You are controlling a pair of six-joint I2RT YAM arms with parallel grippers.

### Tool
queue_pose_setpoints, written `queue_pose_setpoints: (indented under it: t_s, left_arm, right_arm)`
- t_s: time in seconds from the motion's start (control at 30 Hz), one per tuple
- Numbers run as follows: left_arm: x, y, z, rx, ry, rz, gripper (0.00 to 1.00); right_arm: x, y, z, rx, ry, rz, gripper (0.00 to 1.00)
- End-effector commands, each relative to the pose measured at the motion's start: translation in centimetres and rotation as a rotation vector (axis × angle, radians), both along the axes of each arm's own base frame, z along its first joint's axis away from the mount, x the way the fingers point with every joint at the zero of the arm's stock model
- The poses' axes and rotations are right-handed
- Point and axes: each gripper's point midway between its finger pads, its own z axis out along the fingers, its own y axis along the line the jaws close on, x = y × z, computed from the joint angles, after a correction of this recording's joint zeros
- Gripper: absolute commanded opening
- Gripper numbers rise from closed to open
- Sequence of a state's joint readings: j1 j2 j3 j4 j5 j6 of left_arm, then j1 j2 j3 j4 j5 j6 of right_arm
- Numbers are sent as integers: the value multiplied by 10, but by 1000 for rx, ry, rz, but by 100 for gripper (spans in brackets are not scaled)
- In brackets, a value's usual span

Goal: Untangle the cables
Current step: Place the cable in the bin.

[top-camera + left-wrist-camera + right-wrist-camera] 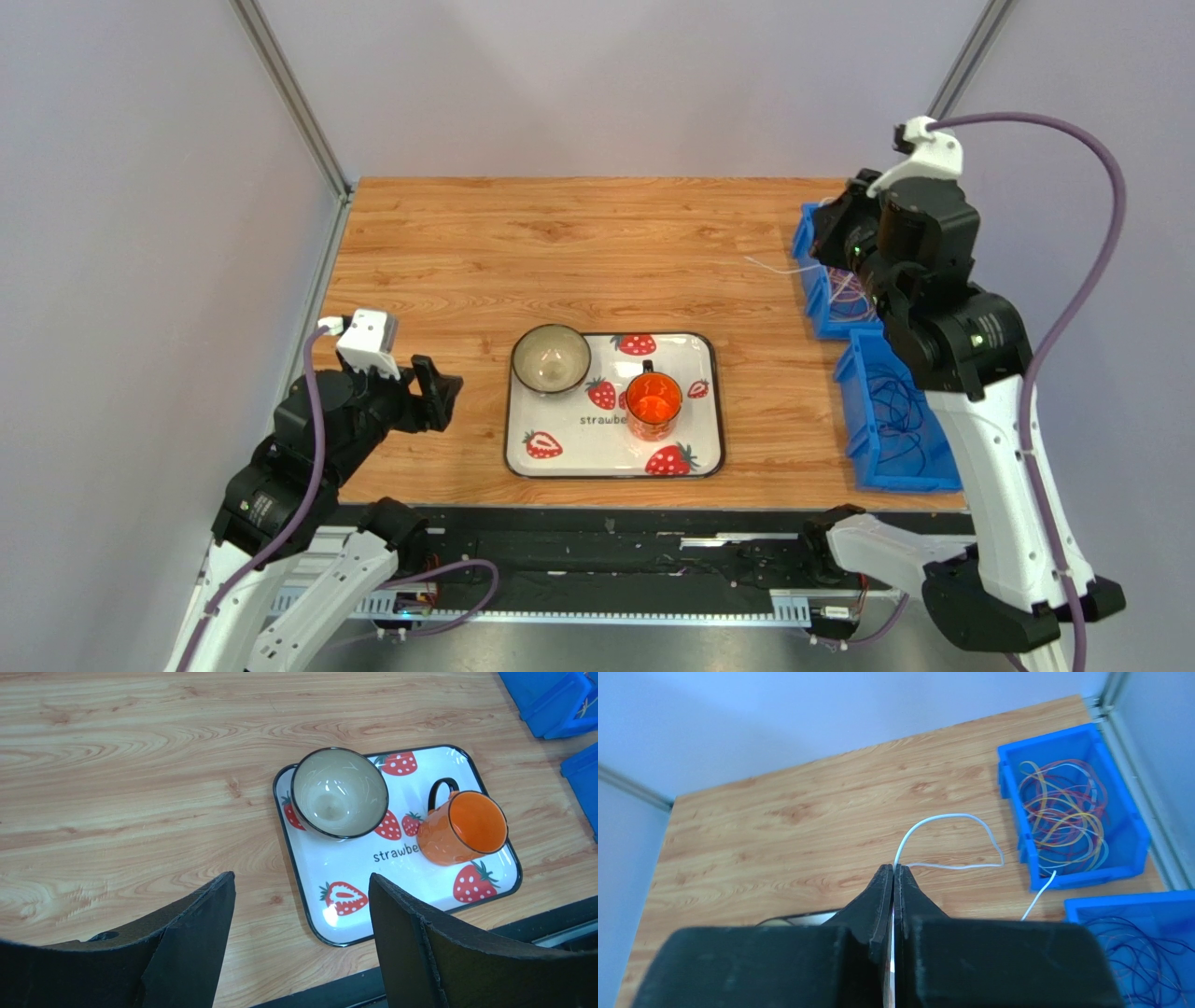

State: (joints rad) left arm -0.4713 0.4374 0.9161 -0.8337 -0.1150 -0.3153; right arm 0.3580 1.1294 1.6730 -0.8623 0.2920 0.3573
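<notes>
The right pincer (894,871) is pressed together on a thin white cable (948,817), which is nipped right at the black tips. From there the strand arches out toward one o'clock, then doubles back to the tips in a flat loop above the wooden table (773,847). At two o'clock of the tips stands a blue plastic bin (1048,738) holding a tangle of yellow, red and orange wire loops (1064,812). At four o'clock a second blue bin (1116,901) holds dark purple wire loops (1137,959).

The left pincer (302,885) is spread wide with nothing between its fingers, hovering by the table's near edge. At three o'clock from it lies a white rectangular tray printed with strawberries (414,889). The tray carries a grey ceramic bowl (339,792) and, just beside the bowl at four o'clock, an orange mug (463,827).
</notes>
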Motion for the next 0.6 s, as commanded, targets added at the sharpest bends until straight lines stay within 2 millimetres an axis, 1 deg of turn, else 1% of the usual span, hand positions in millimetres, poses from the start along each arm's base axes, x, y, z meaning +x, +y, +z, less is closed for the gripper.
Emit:
queue_pose_setpoints:
  t_s: [0.0,0.07,0.13,0.17,0.27,0.33,0.37,0.43,0.47,0.53,0.57]
  left_arm:
    - [3,1,1,-9,2,20,78]
    - [2,2,1,-11,-1,24,77]
    - [1,2,2,-13,-7,25,78]
    - [2,2,2,-12,-4,25,78]
    - [1,2,2,-13,-7,23,77]
    - [1,2,2,-15,-6,21,77]
    - [0,2,3,-14,-8,21,77]
    - [0,2,3,-14,-10,19,77]
    - [0,2,2,-12,-8,19,77]
    - [0,2,3,-14,-10,19,77]
    - [0,2,3,-14,-10,21,77]
  right_arm:
    - [-17,-48,19,12,-101,-234,0]
    - [-26,-63,19,3,-117,-302,0]
    - [-31,-72,16,1,-120,-349,0]
    - [-38,-81,19,5,-137,-389,0]
    - [-47,-92,15,9,-144,-446,0]
    - [-58,-105,17,19,-165,-514,0]
    - [-61,-113,13,12,-165,-566,0]
    - [-70,-124,14,37,-187,-627,0]
    - [-75,-133,11,36,-192,-694,0]
    - [-83,-144,8,36,-199,-765,0]
    - [-89,-153,9,41,-214,-830,0]
